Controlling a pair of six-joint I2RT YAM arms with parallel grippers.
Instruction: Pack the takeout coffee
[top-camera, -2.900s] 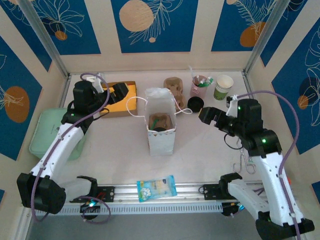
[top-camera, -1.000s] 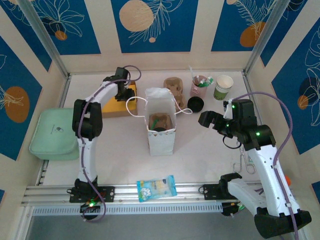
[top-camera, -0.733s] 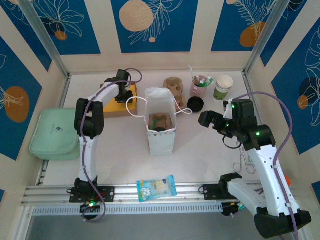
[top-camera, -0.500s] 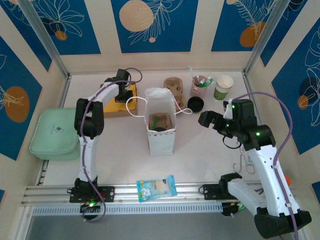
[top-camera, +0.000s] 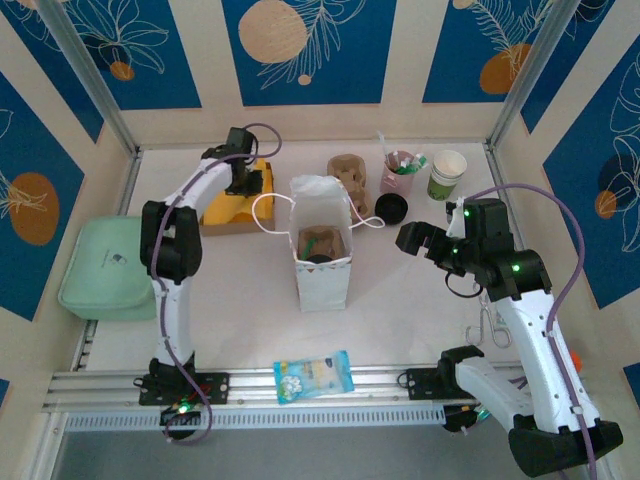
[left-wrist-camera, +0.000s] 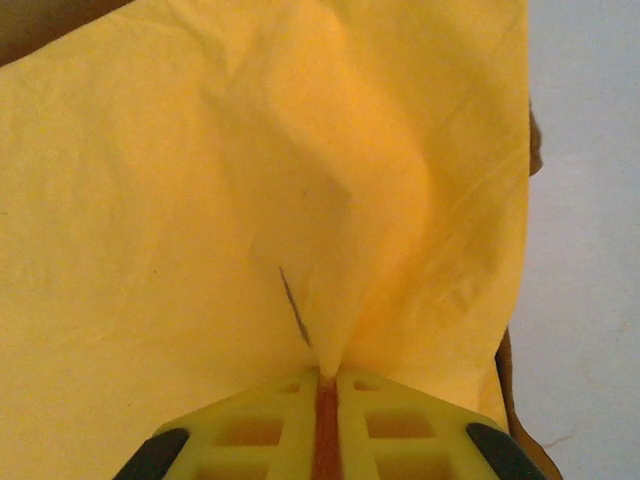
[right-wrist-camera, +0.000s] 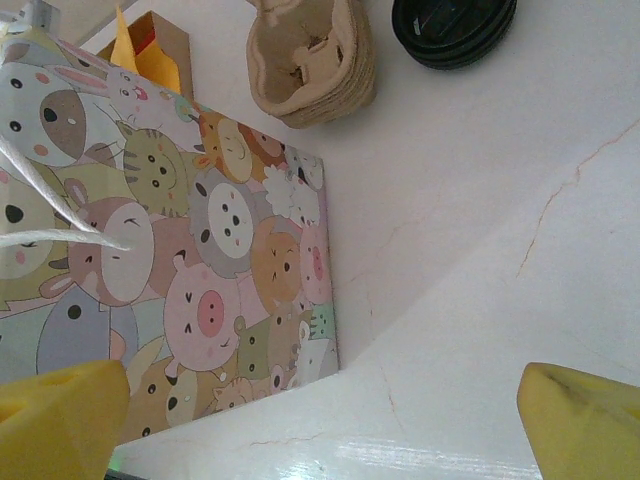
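Your left gripper (left-wrist-camera: 325, 395) is clamped on a raised fold of yellow tissue paper (left-wrist-camera: 200, 200) in the brown cardboard box (top-camera: 240, 224) at far left, apparently to lift it. Your right gripper (top-camera: 410, 238) hangs spread wide, empty, right of the white paper bag (top-camera: 322, 268). The green-patterned paper coffee cup (top-camera: 447, 175) stands far right, unpacked; the bag's contents are indistinct.

The left arm (top-camera: 168, 320) and the right arm (top-camera: 535, 340) are showing white shells with black joints. A purple cable (top-camera: 575, 270) is running along each, and small green lights (top-camera: 514, 266) are glowing on the right one. The fingers (left-wrist-camera: 250, 430) are showing yellow plastic, the left pair with square openings.
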